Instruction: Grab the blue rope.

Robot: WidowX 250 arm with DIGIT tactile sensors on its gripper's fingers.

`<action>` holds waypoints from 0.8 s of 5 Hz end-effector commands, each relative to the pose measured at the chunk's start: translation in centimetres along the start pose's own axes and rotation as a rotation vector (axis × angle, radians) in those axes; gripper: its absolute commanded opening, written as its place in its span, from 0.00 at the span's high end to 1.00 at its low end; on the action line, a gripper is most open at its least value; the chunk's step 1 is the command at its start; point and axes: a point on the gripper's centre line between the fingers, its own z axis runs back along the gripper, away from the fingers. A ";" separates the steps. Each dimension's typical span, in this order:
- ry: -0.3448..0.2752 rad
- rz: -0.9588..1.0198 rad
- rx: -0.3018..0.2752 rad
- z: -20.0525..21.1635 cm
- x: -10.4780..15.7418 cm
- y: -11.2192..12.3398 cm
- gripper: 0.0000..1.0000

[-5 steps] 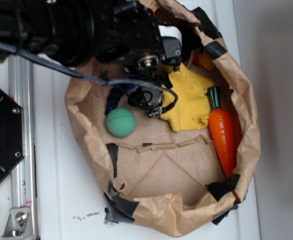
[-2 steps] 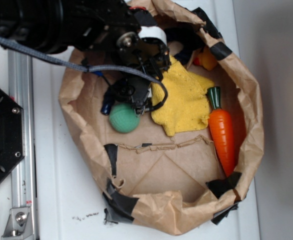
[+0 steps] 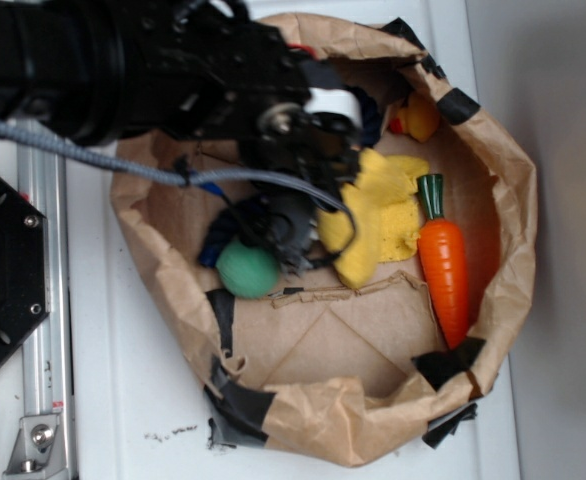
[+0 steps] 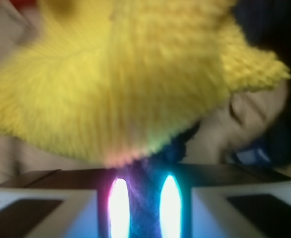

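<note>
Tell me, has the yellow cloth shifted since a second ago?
Yes. The yellow cloth has bunched up, its left edge drawn right toward the orange carrot, which has stayed put against the paper bag's wall.

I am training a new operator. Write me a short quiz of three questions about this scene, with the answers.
1. True or false: the orange carrot lies outside the paper bag.
2. In the wrist view, what sits between the fingers of the hand? A) green ball B) blue rope C) orange carrot
3. Short answer: in the wrist view, which soft thing covers part of the blue rope?

Key: 1 false (it lies inside); 2 B; 3 the yellow cloth.
</note>
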 end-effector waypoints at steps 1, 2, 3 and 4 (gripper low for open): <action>-0.086 0.081 -0.011 5.8 3.4 -0.8 1.00; -0.045 0.075 -0.036 6.3 3.5 -2.0 1.00; -0.042 0.014 -0.012 8.5 2.9 -3.9 1.00; -0.065 0.019 0.034 12.4 2.2 -4.2 1.00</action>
